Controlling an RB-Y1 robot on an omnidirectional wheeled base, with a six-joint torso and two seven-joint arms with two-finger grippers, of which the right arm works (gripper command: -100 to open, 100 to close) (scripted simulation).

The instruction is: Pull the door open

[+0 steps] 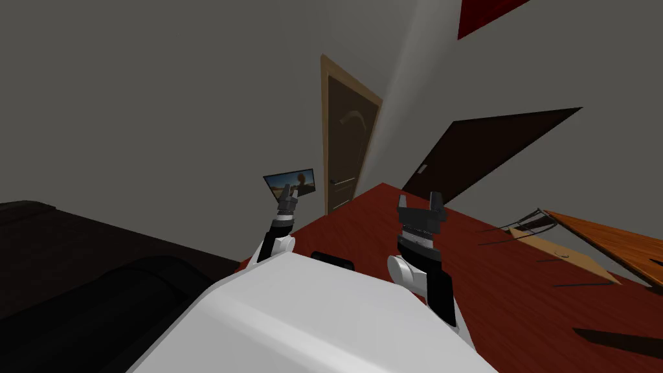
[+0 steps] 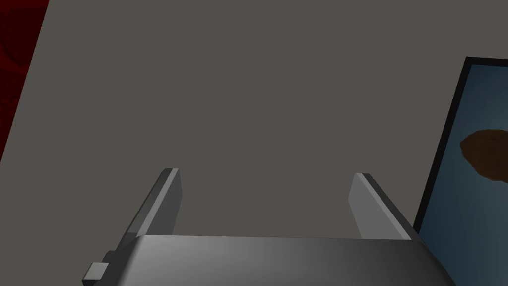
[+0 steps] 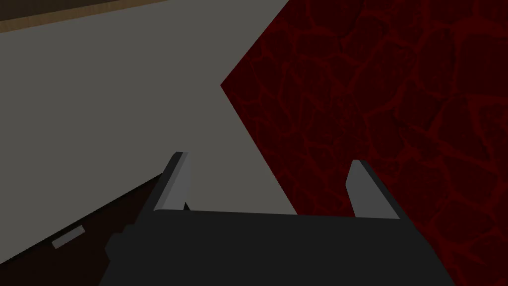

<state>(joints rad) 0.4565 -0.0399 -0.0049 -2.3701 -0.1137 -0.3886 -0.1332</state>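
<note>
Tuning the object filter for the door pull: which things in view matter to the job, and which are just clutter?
Job: brown door, its handle, or possibly the dark door instead; left gripper and right gripper, both open.
Lying about: framed picture, dark furniture on my left, orange-brown boards on my right.

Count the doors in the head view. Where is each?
2. A brown door in a tan frame stands ahead, left of the room's corner; a darker door is right of that corner. Others may be hidden.
</note>
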